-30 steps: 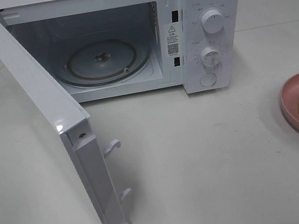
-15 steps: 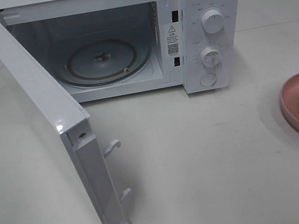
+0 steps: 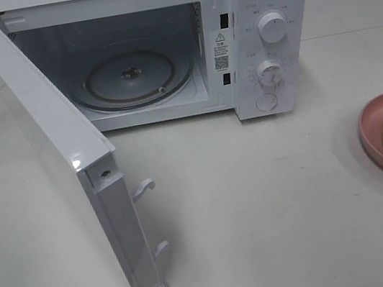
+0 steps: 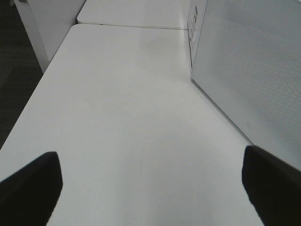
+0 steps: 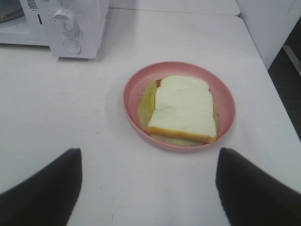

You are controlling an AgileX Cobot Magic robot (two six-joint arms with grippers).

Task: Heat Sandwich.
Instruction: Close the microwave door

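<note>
So the white microwave (image 3: 161, 46) is sitting toward the back edge of the counter (image 3: 261, 212) with its door (image 3: 53, 143) swinging wide open toward the front-left, and the glass turntable (image 3: 130, 77) inside is showing bare. The two knobs (image 3: 273, 27) and a round button are facing out on its right panel.

The sandwich (image 5: 183, 108) is lying flat in a pink plate (image 5: 134, 89) over by the right edge of the counter, well apart from the microwave. It's white bread on top with pale green lettuce peeking out underneath. In the overhead view it's getting cut off by the frame.

The right gripper (image 5: 148, 188) is hanging just in front of the plate with its fingers spread wide, gripping nothing and not touching the plate. The left gripper (image 4: 153, 186) is hovering over the left part of the counter, beside the outer face of the open door, fingers also spread wide and holding nothing.
</note>
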